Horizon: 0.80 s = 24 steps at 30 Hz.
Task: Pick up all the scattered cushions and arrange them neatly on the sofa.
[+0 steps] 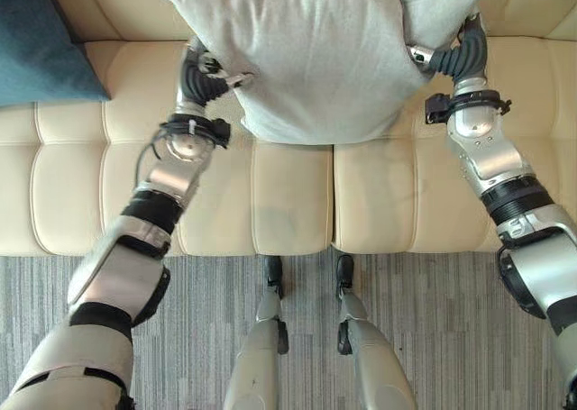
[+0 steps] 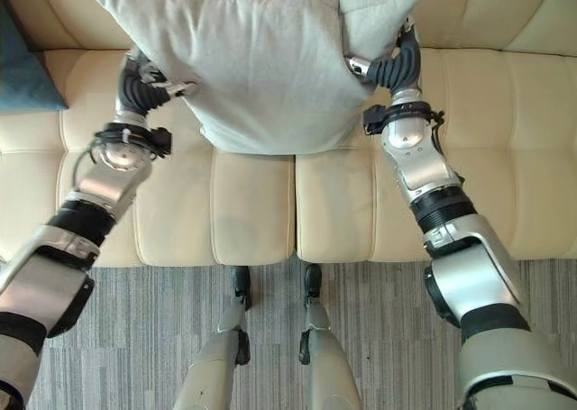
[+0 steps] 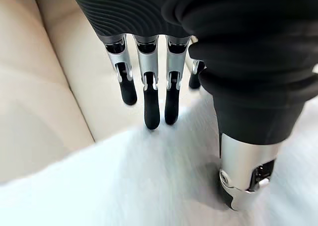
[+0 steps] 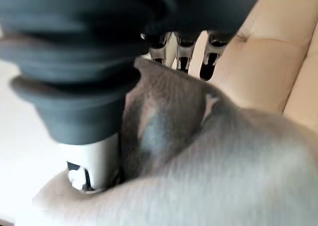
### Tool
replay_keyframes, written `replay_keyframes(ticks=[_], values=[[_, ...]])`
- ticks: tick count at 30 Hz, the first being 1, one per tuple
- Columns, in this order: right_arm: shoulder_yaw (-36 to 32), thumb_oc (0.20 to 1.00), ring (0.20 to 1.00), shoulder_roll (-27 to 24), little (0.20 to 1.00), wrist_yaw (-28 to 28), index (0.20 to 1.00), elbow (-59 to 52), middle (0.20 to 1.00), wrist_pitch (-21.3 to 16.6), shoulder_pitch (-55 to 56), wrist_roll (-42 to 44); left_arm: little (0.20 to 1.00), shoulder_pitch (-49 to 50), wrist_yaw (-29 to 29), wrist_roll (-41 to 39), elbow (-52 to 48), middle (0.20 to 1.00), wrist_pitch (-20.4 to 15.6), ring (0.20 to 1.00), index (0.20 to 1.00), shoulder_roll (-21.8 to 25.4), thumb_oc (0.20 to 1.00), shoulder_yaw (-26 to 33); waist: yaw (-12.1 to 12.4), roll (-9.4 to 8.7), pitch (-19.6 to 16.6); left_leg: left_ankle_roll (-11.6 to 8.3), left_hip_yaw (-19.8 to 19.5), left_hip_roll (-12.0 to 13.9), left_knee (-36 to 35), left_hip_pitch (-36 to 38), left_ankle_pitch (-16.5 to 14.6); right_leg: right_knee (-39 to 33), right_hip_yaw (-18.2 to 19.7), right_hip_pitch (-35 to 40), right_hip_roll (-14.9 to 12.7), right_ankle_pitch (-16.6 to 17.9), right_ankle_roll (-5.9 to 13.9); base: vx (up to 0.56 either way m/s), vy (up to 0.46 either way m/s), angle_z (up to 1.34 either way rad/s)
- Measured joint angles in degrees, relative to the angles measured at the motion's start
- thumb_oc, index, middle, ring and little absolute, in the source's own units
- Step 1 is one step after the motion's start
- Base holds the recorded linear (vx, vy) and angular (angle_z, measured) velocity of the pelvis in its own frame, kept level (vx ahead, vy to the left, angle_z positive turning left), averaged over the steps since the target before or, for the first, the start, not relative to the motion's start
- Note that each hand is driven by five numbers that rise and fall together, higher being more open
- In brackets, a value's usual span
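A large light grey cushion (image 1: pixel 315 50) hangs between my two hands over the cream sofa (image 1: pixel 288 203), its lower edge just above the seat. My left hand (image 1: pixel 200 75) is at the cushion's left edge. In the left wrist view its fingers (image 3: pixel 151 102) are straight, with their tips at the cushion's (image 3: pixel 149 186) edge and the thumb pressed into the fabric. My right hand (image 1: pixel 460 54) holds the cushion's upper right corner. In the right wrist view a fold of the cushion (image 4: pixel 164 121) is bunched between thumb and fingers.
A dark teal cushion (image 1: pixel 36 41) leans against the sofa's backrest at the far left. Bare seat lies on both sides of the grey cushion. Grey striped carpet (image 1: pixel 207 338) runs in front of the sofa.
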Motion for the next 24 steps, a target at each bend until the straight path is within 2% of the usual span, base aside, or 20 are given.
replay_keyframes(ticks=[3, 5, 7, 11, 12, 14, 15, 16, 17, 19, 22, 24], values=[[-0.3, 1.000, 1.000, -3.4, 1.000, 0.0, 1.000, 1.1, 1.000, 0.0, -1.4, 1.2, 1.000, -0.5, -0.4, -1.1, 0.0, 1.000, 0.0, 1.000, 1.000, 3.4, 1.000, 0.5, 0.3, 0.09, -0.1, -0.20, -0.2, 0.1, 0.0, 0.0, 0.1, 0.0, -0.1, 0.2, 0.1, 0.0, -0.06, 0.04, -0.012, 0.06], [-1.7, 1.000, 1.000, -7.2, 1.000, 0.1, 1.000, 0.5, 1.000, 0.2, -0.6, 2.2, 1.000, 1.3, -0.7, -2.5, -3.0, 1.000, -0.2, 1.000, 1.000, 6.2, 1.000, 5.3, 0.4, 0.10, -0.1, -0.37, -0.9, 0.0, 0.0, 0.5, 0.3, 0.0, -1.1, 1.0, 0.0, 0.1, -0.07, 0.04, -0.005, 0.15], [-6.2, 1.000, 1.000, -8.8, 1.000, 0.0, 1.000, -2.4, 1.000, 0.1, 3.5, 2.9, 1.000, 4.8, -1.0, -2.8, -5.0, 1.000, -0.6, 1.000, 1.000, 6.7, 1.000, 8.1, 0.4, 0.13, 0.0, -0.38, -1.5, -0.1, 0.0, 1.8, 0.3, 0.1, -1.4, 2.6, -0.1, 0.0, -0.08, 0.03, -0.005, 0.14], [-12.5, 1.000, 1.000, -8.9, 1.000, 0.5, 1.000, -5.8, 1.000, -0.3, 10.5, 4.6, 1.000, 11.8, -2.1, -4.8, -6.8, 1.000, -0.6, 1.000, 1.000, 6.9, 1.000, 9.4, 0.3, 0.11, -0.2, -0.38, -1.7, -0.3, 0.0, 4.3, 0.3, 0.1, -1.3, 5.5, -0.3, -0.4, 0.16, 0.01, 0.008, 0.11], [-16.2, 1.000, 1.000, -8.7, 1.000, 1.2, 1.000, -8.7, 1.000, -1.1, 14.7, 5.8, 1.000, 15.3, -3.0, -4.7, -8.9, 1.000, -0.5, 1.000, 1.000, 6.8, 1.000, 9.9, 0.4, 0.10, -0.2, -0.38, -1.8, -0.3, 0.0, 4.3, 0.3, 0.0, -1.3, 5.6, -0.3, -0.5, 0.19, 0.00, 0.030, 0.07], [-18.1, 1.000, 1.000, -8.3, 1.000, 2.0, 1.000, -10.7, 1.000, -1.0, 18.8, 6.6, 1.000, 20.0, -4.0, -4.5, -11.9, 1.000, -0.4, 1.000, 1.000, 6.2, 1.000, 11.2, 0.3, 0.10, -0.2, -0.40, -1.8, -0.3, 0.0, 4.2, 0.3, -0.1, -1.1, 5.6, -0.3, -0.5, 0.20, 0.01, 0.011, -0.02], [-21.4, 1.000, 1.000, -7.4, 1.000, 3.1, 1.000, -17.1, 1.000, -1.7, 26.4, 6.6, 1.000, 27.4, -4.9, -4.4, -18.4, 1.000, -0.6, 1.000, 1.000, 3.8, 1.000, 15.7, 0.2, 0.06, -0.3, -0.40, -1.7, -0.4, 0.0, 4.4, 0.3, 0.0, -1.0, 5.7, -0.4, -0.5, 0.21, 0.02, 0.010, -0.04], [-23.8, 1.000, 1.000, -5.8, 1.000, 4.3, 1.000, -19.8, 1.000, -2.1, 31.9, 6.6, 1.000, 32.6, -5.6, -4.3, -21.5, 1.000, -0.6, 1.000, 1.000, 2.0, 1.000, 17.6, 0.0, 0.06, -0.3, -0.41, -1.7, -0.4, 0.0, 4.8, 0.2, -0.1, -1.1, 6.1, -0.4, -0.5, 0.21, 0.00, 0.000, 0.00], [-27.3, 1.000, 1.000, -2.2, 1.000, 5.1, 1.000, -23.0, 1.000, -2.4, 37.5, 6.7, 1.000, 37.5, -6.2, -4.2, -24.0, 1.000, -0.5, 1.000, 1.000, -0.6, 1.000, 19.5, -0.1, -0.01, -0.3, -0.41, -1.7, -0.4, -0.1, 5.4, 0.2, -0.1, -1.0, 6.6, -0.4, -0.5, 0.23, 0.00, 0.000, 0.00], [-27.9, 1.000, 1.000, 2.3, 1.000, 6.0, 1.000, -23.8, 1.000, -2.1, 44.9, 6.7, 1.000, 45.0, -7.1, -3.8, -24.5, 1.000, 0.1, 1.000, 1.000, -4.1, 1.000, 19.8, -0.1, 0.00, -0.3, -0.85, -1.5, -0.3, -0.1, 6.6, -0.1, -0.1, -0.9, 7.7, -0.3, -0.8, 0.53, 0.07, 0.022, -0.08], [-30.9, 1.000, 1.000, 10.9, 1.000, 10.6, 1.000, -29.0, 1.000, -1.6, 61.1, 4.9, 1.000, 59.5, -10.7, -1.8, -27.8, 1.000, 1.1, 1.000, 1.000, -11.9, 1.000, 25.1, -0.4, -0.02, -0.3, -1.83, -1.4, -0.2, -0.1, 9.7, -1.6, -0.1, -0.6, 10.6, -0.3, -1.1, 0.50, 0.07, 0.068, -0.07], [-31.3, 1.000, 1.000, 12.2, 1.000, 13.6, 1.000, -28.9, 1.000, 0.3, 71.9, 0.4, 1.000, 69.8, -13.2, 0.6, -26.2, 1.000, 3.0, 1.000, 1.000, -12.9, 1.000, 27.3, -0.3, -0.14, -1.9, -1.34, -0.7, -0.2, -0.5, 13.5, -2.9, -0.1, 0.6, 13.9, -0.4, -2.7, 0.62, 0.01, 0.106, -0.18]])
